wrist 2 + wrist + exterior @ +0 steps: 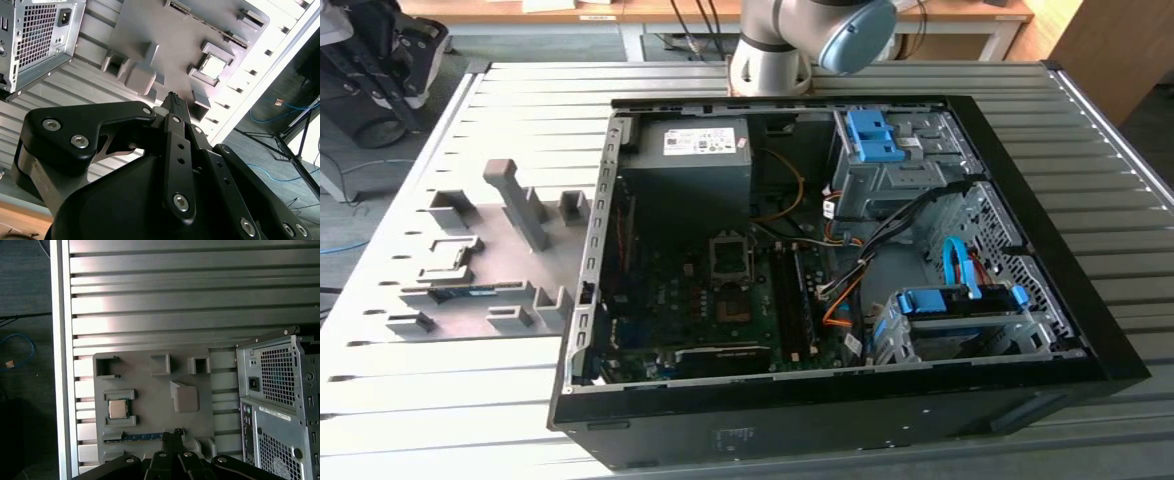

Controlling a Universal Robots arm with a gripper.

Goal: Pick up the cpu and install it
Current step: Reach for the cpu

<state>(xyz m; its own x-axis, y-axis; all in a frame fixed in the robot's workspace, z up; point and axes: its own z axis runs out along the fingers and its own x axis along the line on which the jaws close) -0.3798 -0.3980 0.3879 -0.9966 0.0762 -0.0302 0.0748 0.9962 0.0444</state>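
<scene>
First wrist view shows cpu [118,409] in holder [150,390].

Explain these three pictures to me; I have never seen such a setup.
A robot arm stands at a ribbed metal table. One camera looks on from outside: it shows an opened computer beside a grey tray. Two cameras ride near the arm's wrist, looking down past its black pincer. In both wrist views a small square chip lies in a pocket of the tray, not yet picked up. The pincer hangs in the air, well apart from the chip.
</scene>
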